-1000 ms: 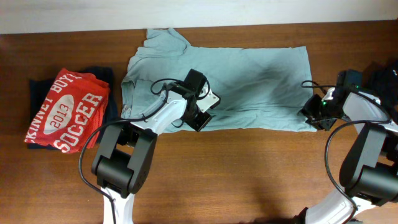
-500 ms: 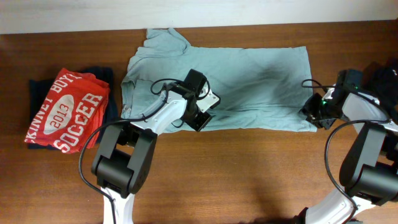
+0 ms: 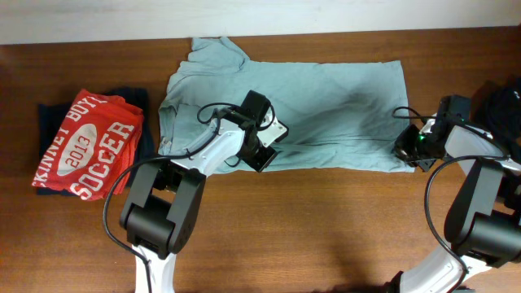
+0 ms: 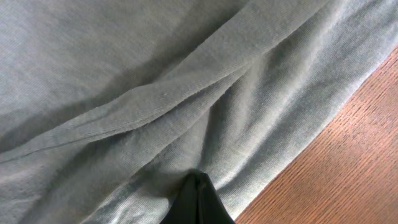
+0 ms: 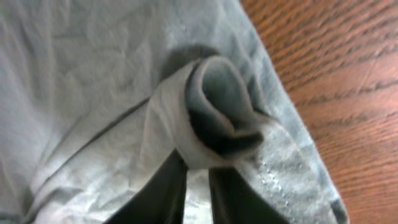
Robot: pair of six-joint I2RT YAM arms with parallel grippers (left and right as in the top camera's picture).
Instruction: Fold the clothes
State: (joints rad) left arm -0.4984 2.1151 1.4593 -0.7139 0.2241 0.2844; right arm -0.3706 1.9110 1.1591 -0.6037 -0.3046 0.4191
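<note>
The clothes, a pale grey-blue t-shirt (image 3: 326,94), lie spread flat at the back of the table. My left gripper (image 3: 260,156) sits at the shirt's near hem, left of centre. In the left wrist view its fingertips (image 4: 198,186) are pressed together with the thin fabric (image 4: 155,93) puckering into them. My right gripper (image 3: 407,151) is at the shirt's near right corner. In the right wrist view its fingers (image 5: 158,193) stand almost together, pinching a rolled-up fold of the hem (image 5: 214,106) at their tips (image 5: 198,171).
A folded red t-shirt with white lettering (image 3: 85,142) lies on a dark garment (image 3: 140,102) at the far left. A black garment (image 3: 503,102) sits at the right edge. Bare wooden table (image 3: 326,220) runs along the front.
The right gripper's jaws have closed on the shirt's corner, bunching the hem into a roll, and it has shifted slightly. The left gripper has not moved.
</note>
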